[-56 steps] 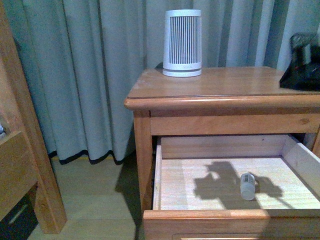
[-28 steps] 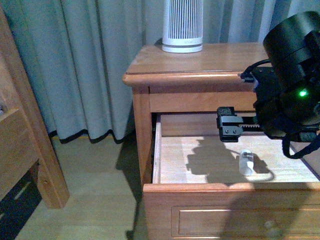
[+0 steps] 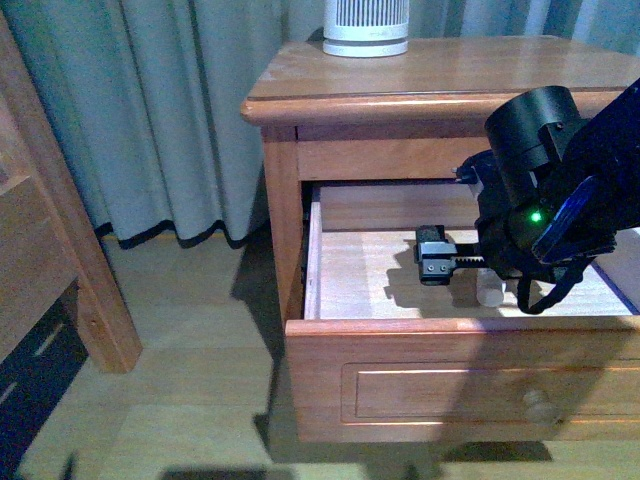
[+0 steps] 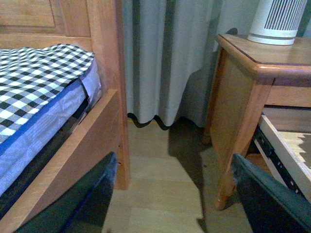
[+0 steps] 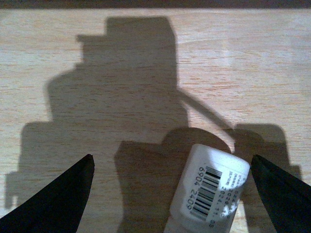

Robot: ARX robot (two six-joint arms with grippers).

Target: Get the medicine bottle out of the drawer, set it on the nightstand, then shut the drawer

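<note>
Between the wide-spread fingers of the right gripper (image 5: 171,160), the medicine bottle (image 5: 209,194) lies on its side on the pale wooden floor of the drawer (image 3: 450,330). Its barcoded label faces up. It sits nearer one finger than the other, and neither finger touches it, so the gripper is released and grasps nothing. The arm's shadow spreads over the boards beyond the bottle. From the front, the right arm reaches down into the pulled-out drawer and hides part of the bottle. Above the gripper is the top of the nightstand (image 3: 420,70), with a white ribbed device (image 3: 365,25) at its back edge. The left gripper (image 4: 175,194) hangs well away from the drawer, its fingers parted and empty, over the floor (image 4: 160,170) between the nightstand's side and the bed frame (image 4: 104,73). Checked bedding (image 4: 39,73) lies beside it and a grey curtain (image 4: 160,58) hangs ahead.
</note>
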